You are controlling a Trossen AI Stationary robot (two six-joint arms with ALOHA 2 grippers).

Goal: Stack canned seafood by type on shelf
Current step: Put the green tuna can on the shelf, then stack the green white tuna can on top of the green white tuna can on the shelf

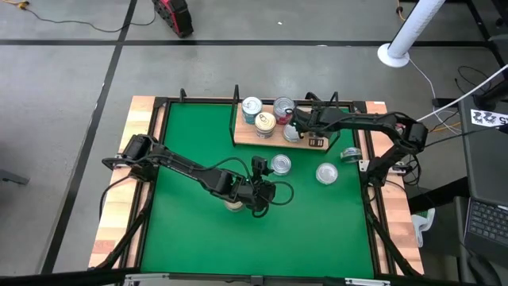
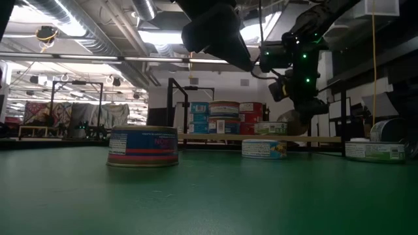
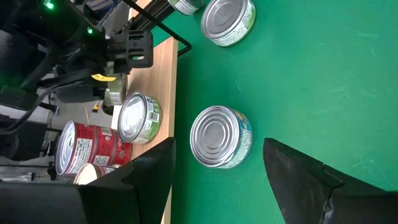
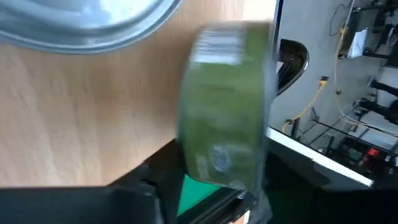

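My right gripper (image 1: 292, 127) is over the light-wood shelf (image 1: 248, 136), opening around a green-labelled tin (image 4: 224, 106). On the shelf stand a teal tin (image 1: 252, 107), a gold tin (image 1: 265, 123), a red tin (image 1: 283, 106) and, in the left wrist view, a green tin (image 3: 138, 118). My left gripper (image 3: 217, 150) hangs open above the green mat, its fingers spread on either side of the line to a loose tin (image 3: 219, 137) lying flat ahead of it, without touching it. A blue-and-red tin (image 2: 142, 147) sits under the left arm. My right gripper has the green-labelled tin between its two fingers (image 4: 146, 186) at its lower rim (image 4: 211, 171). The tin stands on edge, its green side wall facing the wrist camera, just above the shelf's wood board (image 4: 74, 118). Whether it touches the board, I cannot tell.
Two more tins (image 1: 326, 173) (image 1: 349, 153) sit, one flat and one on its edge, on the mat right of the left gripper. Black wire rails (image 1: 236, 99) frame the shelf. Pale wooden planks (image 1: 119, 206) edge the mat (image 1: 198, 230), which has free room at its near side.
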